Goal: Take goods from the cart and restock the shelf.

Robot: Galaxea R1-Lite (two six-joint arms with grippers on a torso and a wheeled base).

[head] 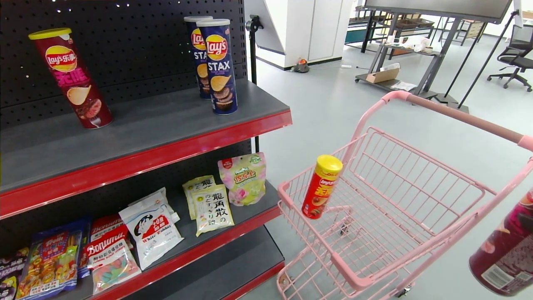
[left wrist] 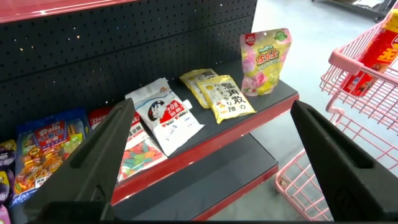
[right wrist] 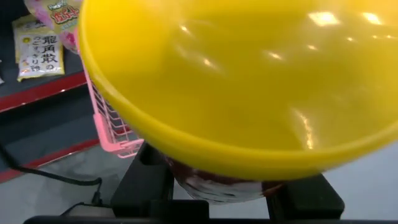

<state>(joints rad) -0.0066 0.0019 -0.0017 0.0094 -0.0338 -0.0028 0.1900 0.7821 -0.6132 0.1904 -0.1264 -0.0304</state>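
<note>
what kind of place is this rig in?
Likely a mock shop inside a lab or office: a store shelf with chip cans and snack bags, a pink shopping cart, an office chair behind.

A chip can (head: 322, 186) leans in the cart (head: 458, 115), right of the shelf (head: 145, 125).

Yellow-lidded can (head: 321, 186) leans in pink cart (head: 454, 115); maroon can (head: 70, 77), two blue cans (head: 216, 64) on top shelf (head: 158, 121) (snack bags (head: 154, 229) below); dark red can (head: 506, 246) at right edge.

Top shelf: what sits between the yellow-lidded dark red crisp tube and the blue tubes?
Nothing; head view shows bare grey shelf between yellow-lidded dark red tube and two blue tubes.
</note>
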